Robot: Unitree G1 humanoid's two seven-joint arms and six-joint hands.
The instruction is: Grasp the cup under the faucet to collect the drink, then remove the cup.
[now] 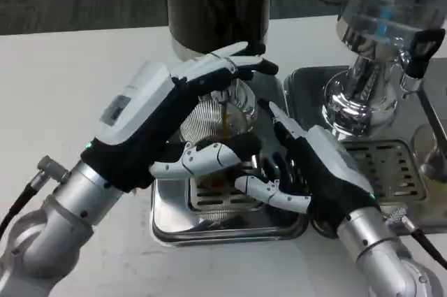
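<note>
Holding brown drink: clear ribbed cup [209, 119]

We can read no text, brand or number anywhere in this view. The left hand [150, 112] carries a small grey panel on its white back that may be a label, but it is too blurred for us to make out any characters.
</note>
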